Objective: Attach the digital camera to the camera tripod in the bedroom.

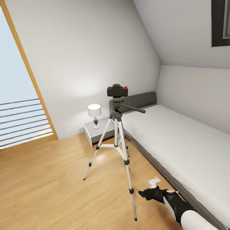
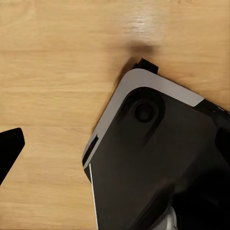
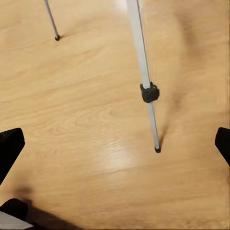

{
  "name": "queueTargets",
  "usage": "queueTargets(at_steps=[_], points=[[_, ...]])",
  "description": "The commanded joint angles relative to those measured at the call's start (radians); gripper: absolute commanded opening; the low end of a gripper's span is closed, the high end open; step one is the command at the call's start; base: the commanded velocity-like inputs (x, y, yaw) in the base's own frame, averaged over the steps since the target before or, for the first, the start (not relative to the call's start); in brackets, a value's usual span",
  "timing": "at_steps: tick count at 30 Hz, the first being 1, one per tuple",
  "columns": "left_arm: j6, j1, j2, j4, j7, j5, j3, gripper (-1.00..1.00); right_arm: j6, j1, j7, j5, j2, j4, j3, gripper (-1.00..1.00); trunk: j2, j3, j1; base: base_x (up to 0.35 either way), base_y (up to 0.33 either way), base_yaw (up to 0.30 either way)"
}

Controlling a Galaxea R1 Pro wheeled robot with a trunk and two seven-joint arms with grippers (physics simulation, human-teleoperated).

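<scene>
While the bed (image 1: 191,143) runs along the wall, the camera tripod (image 1: 117,143) stands beside it on the wood floor (image 1: 48,185), carrying the digital camera (image 1: 117,90). The right gripper (image 3: 115,143), fingers spread apart and empty, hangs low near a tripod leg, well below the camera.

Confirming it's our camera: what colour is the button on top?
Bright red, on the digital camera atop the camera tripod; head view.

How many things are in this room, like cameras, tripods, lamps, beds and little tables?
digital camera: 1
camera tripod: 1
lamp: 1
bed: 1
bedside table: 1
Total: 5
</scene>
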Motion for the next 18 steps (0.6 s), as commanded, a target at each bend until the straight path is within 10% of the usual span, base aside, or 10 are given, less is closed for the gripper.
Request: queueTargets(at_steps=[1, 13, 18], points=[[0.004, -0.001, 0.0, -0.001, 0.003, 0.008, -0.008, 1.0, 0.006, -0.001, 0.003, 0.007, -0.015, 0.027, -0.017, 1.0, -0.002, -0.002, 0.0, -0.004, 0.0, 0.0], [0.003, -0.001, -0.022, 0.001, -0.001, 0.018, -0.007, 1.0, -0.006, -0.009, -0.108, 0.008, -0.165, 0.347, -0.051, 1.0, -0.002, -0.002, 0.0, -0.001, 0.0, 0.0], [0.003, -0.001, -0.04, 0.003, -0.001, 0.019, -0.006, 1.0, -0.01, 0.017, -0.172, 0.008, -0.181, 0.369, -0.052, 1.0, -0.002, -0.002, 0.0, 0.0, 0.0, 0.0]])
